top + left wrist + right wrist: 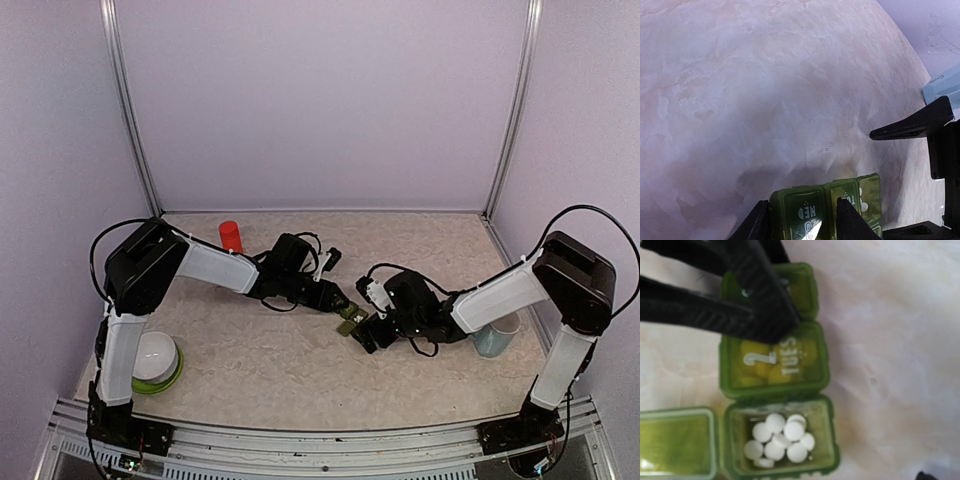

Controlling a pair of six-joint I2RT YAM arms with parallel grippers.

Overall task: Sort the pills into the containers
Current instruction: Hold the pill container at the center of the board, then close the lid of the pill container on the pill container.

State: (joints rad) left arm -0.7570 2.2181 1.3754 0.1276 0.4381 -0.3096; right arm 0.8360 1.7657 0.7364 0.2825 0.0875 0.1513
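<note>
- Bowl (156, 362) sits near-left on the surface (290, 385).
- Red bottle (230, 236) stands far-left.
- Left hand (801, 217) grasps the containers' (790, 367) end compartment.
- The containers lie mid-surface between the hands, with the other end compartment open, holding white pills (777, 440).
- Right hand (363, 313) is released, jaws wide, over the containers.
- Mug (497, 338) stands right.
</note>
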